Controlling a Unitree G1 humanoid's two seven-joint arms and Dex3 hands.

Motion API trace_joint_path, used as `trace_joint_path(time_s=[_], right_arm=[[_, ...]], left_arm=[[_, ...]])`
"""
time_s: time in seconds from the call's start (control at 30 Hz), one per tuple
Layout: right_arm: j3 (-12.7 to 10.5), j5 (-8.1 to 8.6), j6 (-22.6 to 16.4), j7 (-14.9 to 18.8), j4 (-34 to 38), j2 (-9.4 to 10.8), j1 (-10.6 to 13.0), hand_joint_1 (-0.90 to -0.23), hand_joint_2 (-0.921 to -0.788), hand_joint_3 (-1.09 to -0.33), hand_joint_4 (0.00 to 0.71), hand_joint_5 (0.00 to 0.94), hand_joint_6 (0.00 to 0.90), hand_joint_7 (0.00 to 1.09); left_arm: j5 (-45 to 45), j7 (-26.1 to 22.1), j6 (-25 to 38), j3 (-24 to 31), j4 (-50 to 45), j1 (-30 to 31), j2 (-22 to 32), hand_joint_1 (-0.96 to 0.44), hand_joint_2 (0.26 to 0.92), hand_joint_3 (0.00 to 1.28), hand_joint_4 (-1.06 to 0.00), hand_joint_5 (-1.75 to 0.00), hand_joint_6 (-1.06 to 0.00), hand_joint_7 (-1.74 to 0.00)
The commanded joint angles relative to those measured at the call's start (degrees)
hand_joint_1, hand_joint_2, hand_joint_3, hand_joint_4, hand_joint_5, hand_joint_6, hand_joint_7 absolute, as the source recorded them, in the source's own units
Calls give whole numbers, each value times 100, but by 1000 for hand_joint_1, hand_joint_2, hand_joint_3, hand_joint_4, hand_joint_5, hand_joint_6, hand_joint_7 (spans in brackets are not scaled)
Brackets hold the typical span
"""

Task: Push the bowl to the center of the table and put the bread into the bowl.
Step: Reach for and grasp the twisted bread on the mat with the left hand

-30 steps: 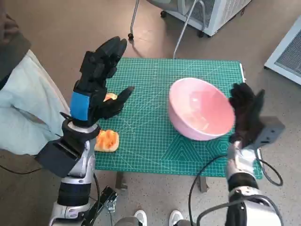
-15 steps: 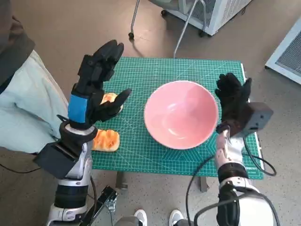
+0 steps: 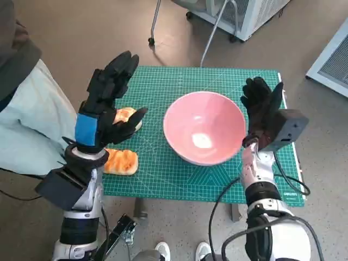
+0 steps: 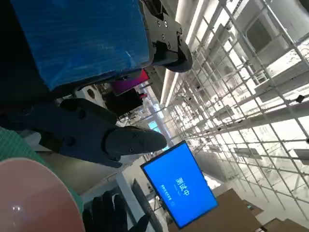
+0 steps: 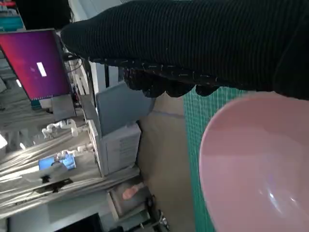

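A pink bowl (image 3: 202,134) stands near the middle of the green cutting mat (image 3: 179,87); its rim also shows in the left wrist view (image 4: 34,193) and at the lower right of the right wrist view (image 5: 256,164). My right hand (image 3: 262,109), gloved and with fingers spread, is against the bowl's right side. Two pieces of bread lie at the mat's left edge: one (image 3: 120,161) near the front, one (image 3: 125,115) partly hidden behind my left hand (image 3: 106,98). That hand is raised above them, fingers apart, holding nothing.
A person in pale trousers (image 3: 27,125) sits close to the table's left side. Chair legs (image 3: 152,27) and a white unit (image 3: 244,13) stand beyond the far edge. The mat's front strip is bare.
My right hand has pushed the bowl leftward from the mat's right side to about its middle. The left hand stays raised, shifted slightly left.
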Motion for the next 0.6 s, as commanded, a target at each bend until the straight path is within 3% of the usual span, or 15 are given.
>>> trace_joint_path(time_s=[0.03,0.43,0.6], right_arm=[[-26,15,92,-6,69,36,-29,-518,-921,-800,348,18,190,670],[-184,180,-303,450,-66,-164,-104,-510,-921,-779,341,10,173,669],[-145,160,-789,665,-229,-279,-139,-513,-921,-776,327,2,162,663]], left_arm=[[-13,-17,5,39,-96,92,42,-431,921,299,-322,0,-256,-375],[-78,-78,-77,158,-166,351,119,-417,921,293,-327,-1,-312,-270],[-172,-253,-100,356,-319,584,388,-416,921,291,-331,-2,-351,-196]])
